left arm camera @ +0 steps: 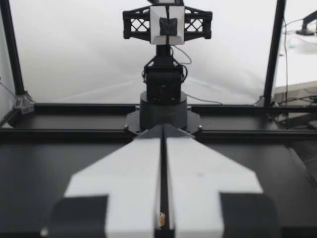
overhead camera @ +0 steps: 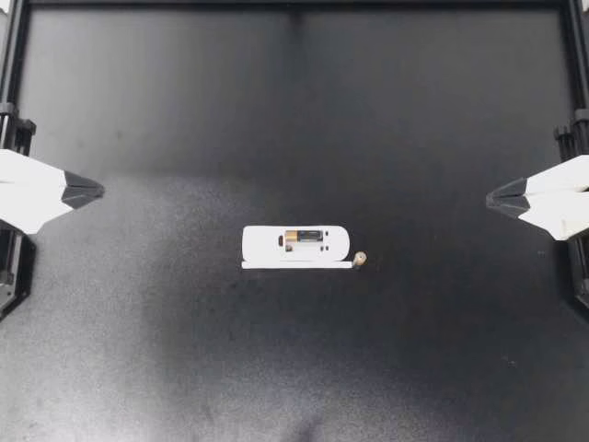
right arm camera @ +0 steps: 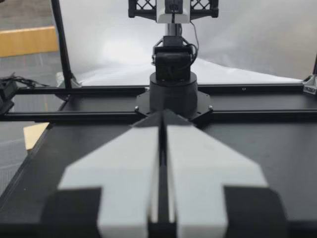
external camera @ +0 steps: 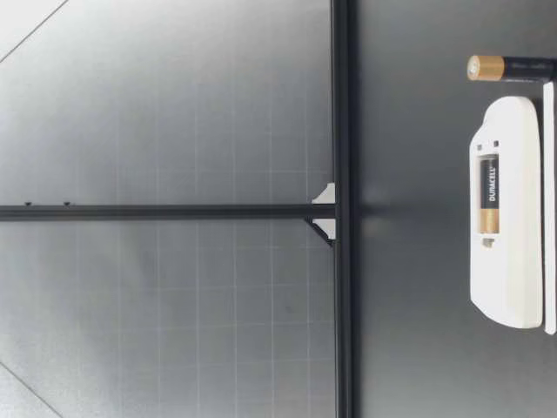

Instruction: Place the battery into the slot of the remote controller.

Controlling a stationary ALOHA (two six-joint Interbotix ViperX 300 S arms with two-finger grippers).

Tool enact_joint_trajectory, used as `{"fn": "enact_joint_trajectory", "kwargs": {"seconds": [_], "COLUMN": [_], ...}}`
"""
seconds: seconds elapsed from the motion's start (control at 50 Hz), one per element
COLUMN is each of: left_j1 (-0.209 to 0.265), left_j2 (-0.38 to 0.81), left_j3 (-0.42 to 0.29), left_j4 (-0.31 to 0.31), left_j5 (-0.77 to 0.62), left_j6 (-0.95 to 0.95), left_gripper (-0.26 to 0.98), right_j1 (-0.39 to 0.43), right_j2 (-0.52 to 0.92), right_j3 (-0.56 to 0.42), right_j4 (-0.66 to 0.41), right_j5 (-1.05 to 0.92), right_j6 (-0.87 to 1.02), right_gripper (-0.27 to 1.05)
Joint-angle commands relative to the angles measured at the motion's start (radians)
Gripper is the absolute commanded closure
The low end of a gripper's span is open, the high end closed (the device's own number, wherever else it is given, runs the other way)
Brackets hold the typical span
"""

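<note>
A white remote (overhead camera: 294,245) lies mid-table with its open slot facing up, and one black-and-gold battery (overhead camera: 304,237) lies in that slot. A second battery (overhead camera: 360,260) stands upright on the table just off the remote's rounded end. The low view shows the remote (external camera: 509,261), the battery in the slot (external camera: 489,196) and the upright battery (external camera: 509,68). My left gripper (overhead camera: 97,191) hangs shut at the left edge of the table, far from the remote. My right gripper (overhead camera: 490,198) hangs shut at the right edge. Both wrist views show the fingers (left arm camera: 143,163) (right arm camera: 143,158) pressed together and holding nothing.
A thin white strip (overhead camera: 296,265) lies along the remote's near side, also seen as the strip (external camera: 549,209) in the low view. A black frame rail (overhead camera: 294,5) borders the table's far side. Bare black tabletop (overhead camera: 294,368) surrounds the remote.
</note>
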Motion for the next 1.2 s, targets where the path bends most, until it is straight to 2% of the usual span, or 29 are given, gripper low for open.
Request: {"fn": "enact_joint_trajectory", "kwargs": {"seconds": [0.0,0.26,0.6,0.9,1.06,1.18], "left_j1": [0.011,0.011,0.012,0.011,0.011,0.011], "left_j2": [0.009,0.029,0.061,0.063,0.064,0.064], "left_j3": [-0.009,0.006,0.009,0.011,0.012,0.017], "left_j4": [-0.002,-0.002,-0.002,-0.002,-0.002,-0.002], "left_j5": [-0.017,-0.043,-0.074,-0.074,-0.074,-0.074], "left_j6": [0.003,0.002,0.005,0.005,0.005,0.003], "left_gripper": [0.87,0.89,0.89,0.89,0.89,0.89], "right_j1": [-0.003,-0.015,-0.049,-0.049,-0.051,-0.049], "right_j2": [0.009,0.140,0.431,0.646,0.727,0.775], "right_j3": [-0.017,-0.078,-0.316,-0.471,-0.518,-0.538], "right_j4": [-0.002,0.005,0.006,0.006,0.003,0.003], "right_j5": [-0.008,0.061,0.512,0.808,0.870,0.876], "right_j6": [0.000,0.008,0.031,0.043,0.041,0.038], "right_gripper": [0.94,0.94,0.94,0.93,0.87,0.75]}}
